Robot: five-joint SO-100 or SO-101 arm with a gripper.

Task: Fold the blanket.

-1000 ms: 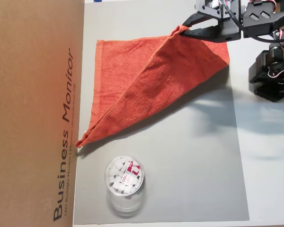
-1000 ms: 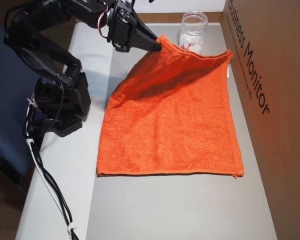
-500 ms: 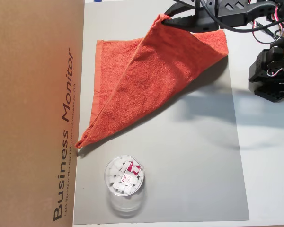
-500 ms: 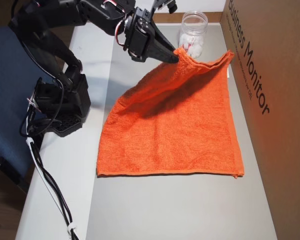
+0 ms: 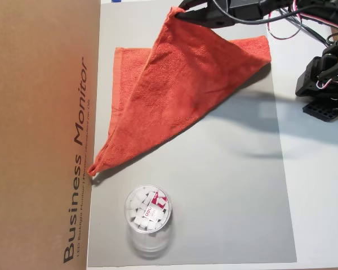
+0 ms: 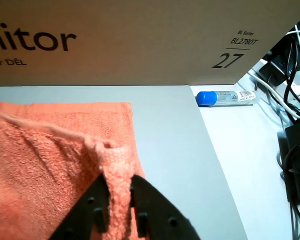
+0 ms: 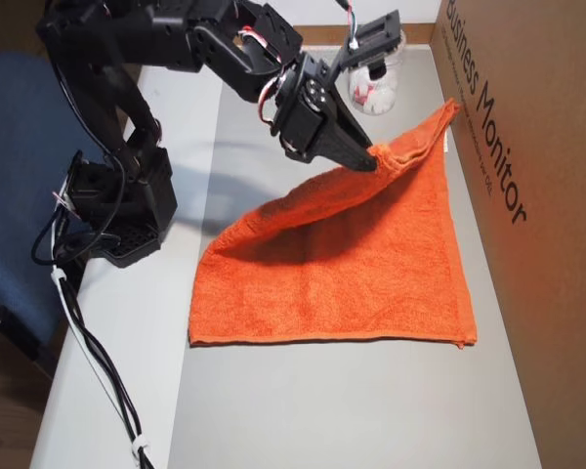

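Big brown cardboard monitor box (image 7: pixel 527 234) walls one side of the grey mat (image 7: pixel 352 410), likely a backstop for the fold. Orange-red terry-cloth blanket (image 7: pixel 361 264) lies on the mat; one corner is lifted off it and draped toward the box, at 12 o'clock in an overhead view, so that half can be laid over the flat half. Black two-finger gripper (image 6: pixel 117 192) is clamped narrow on that corner, cloth bunched between the jaws; clear plastic cup (image 5: pixel 148 216) sits at 6 o'clock of the blanket, apart.

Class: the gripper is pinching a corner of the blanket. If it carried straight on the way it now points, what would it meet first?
Most likely the cardboard box: the wrist view shows the gripper, shut on the blanket, aimed at it across bare mat. Depth is unclear.
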